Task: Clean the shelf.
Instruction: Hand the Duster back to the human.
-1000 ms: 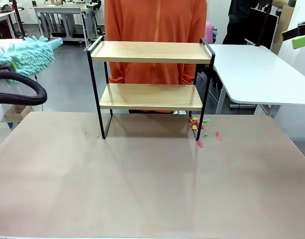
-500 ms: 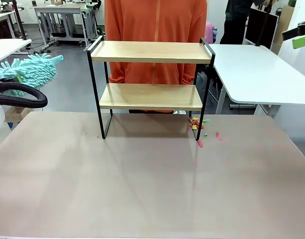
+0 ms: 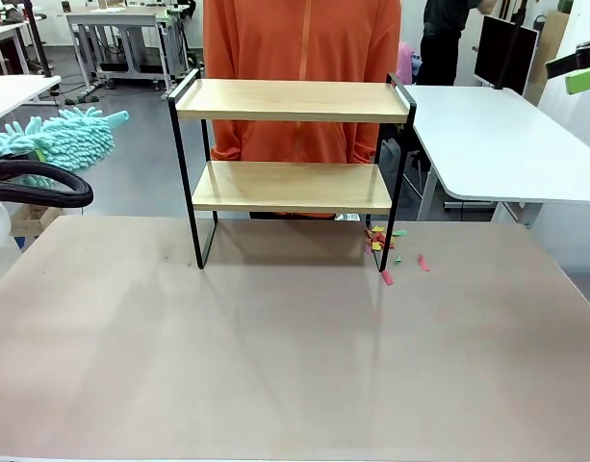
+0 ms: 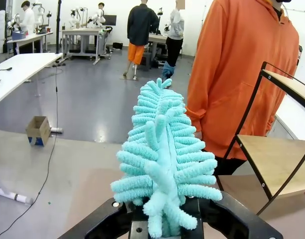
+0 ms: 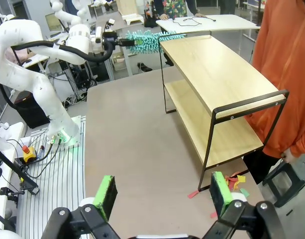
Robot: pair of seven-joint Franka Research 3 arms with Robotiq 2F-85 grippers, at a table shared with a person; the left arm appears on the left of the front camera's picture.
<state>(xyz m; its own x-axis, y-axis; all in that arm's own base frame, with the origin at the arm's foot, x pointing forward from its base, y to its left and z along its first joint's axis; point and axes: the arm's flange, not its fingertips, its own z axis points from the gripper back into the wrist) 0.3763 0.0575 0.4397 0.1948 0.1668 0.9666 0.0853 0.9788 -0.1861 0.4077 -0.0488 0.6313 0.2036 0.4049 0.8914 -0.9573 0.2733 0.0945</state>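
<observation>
Teal duster clamped in left gripper sits off the shelf's left end, head pointing along its short side, left arm nearer; right gripper hangs wide open, shelf mid-table far side.

Matt wooden shelf, fluffy, perhaps chenille duster

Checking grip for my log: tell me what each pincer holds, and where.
Left pincer is shut on the teal duster at its base end. Right pincer is open, holding nothing.
</observation>
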